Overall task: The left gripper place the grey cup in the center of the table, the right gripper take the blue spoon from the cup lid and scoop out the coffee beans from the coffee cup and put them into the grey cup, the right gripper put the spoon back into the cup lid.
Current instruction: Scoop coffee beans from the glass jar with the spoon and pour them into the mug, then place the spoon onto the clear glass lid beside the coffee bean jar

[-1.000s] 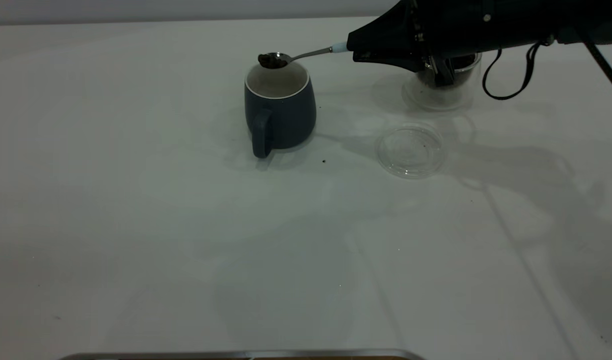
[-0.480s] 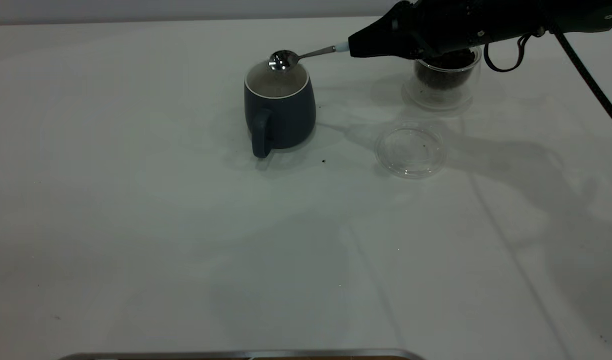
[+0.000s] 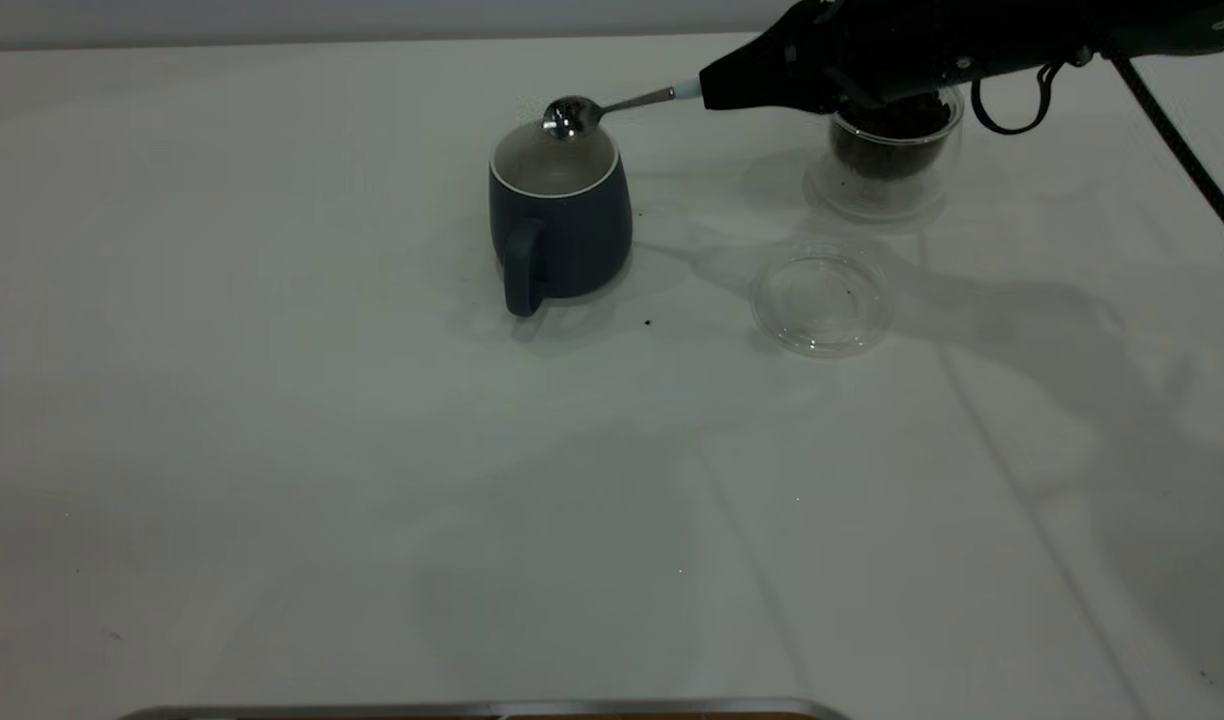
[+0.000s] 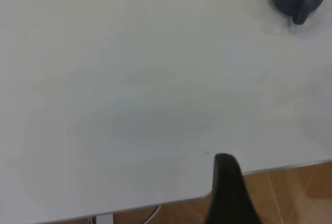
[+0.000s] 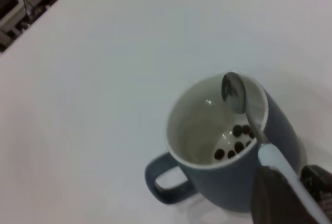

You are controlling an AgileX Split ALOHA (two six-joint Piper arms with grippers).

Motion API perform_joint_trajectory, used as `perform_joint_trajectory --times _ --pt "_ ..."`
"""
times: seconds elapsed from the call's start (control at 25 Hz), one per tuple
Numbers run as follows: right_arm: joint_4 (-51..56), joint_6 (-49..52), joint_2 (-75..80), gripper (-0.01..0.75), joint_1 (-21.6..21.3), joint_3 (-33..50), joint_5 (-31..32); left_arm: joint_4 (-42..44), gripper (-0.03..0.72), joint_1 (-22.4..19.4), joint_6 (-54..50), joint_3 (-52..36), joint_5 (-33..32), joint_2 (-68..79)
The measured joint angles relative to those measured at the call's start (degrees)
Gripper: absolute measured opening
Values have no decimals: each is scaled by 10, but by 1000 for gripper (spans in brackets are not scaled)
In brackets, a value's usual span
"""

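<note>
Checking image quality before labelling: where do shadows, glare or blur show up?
Exterior view: arm shadows darken the table around the cup lid; glare glints off the blue spoon. Right wrist view: the right gripper is blurred. Left wrist view: soft, even light.

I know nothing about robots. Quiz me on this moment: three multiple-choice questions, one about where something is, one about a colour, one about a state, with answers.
1. Where is the blue spoon's bowl?
A. over the grey cup
B. on the cup lid
C. inside the coffee cup

2. What colour is the grey cup's inside?
A. black
B. white
C. red

3. What state is the spoon's bowl in?
A. heaped with beans
B. lying on the table
C. empty, tipped

Answers:
1 A: it hangs above the rim, held by the right gripper.
2 B: the right wrist view shows it.
3 C: coffee beans lie in the cup.
</note>
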State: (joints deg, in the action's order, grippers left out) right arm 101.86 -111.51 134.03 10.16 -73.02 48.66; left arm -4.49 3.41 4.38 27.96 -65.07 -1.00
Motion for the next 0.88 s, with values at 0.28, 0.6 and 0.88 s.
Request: perform_joint_trajectory --times 0.28,0.6,0.88 --pt "-12 159 -83 103 -7 0 20 0 555 0 0 0 0 0" --pt "-130 376 -99 103 -23 4 90 0 555 0 0 0 0 0" --pt "-81 386 -115 103 -59 121 99 0 555 0 1 0 0 0"
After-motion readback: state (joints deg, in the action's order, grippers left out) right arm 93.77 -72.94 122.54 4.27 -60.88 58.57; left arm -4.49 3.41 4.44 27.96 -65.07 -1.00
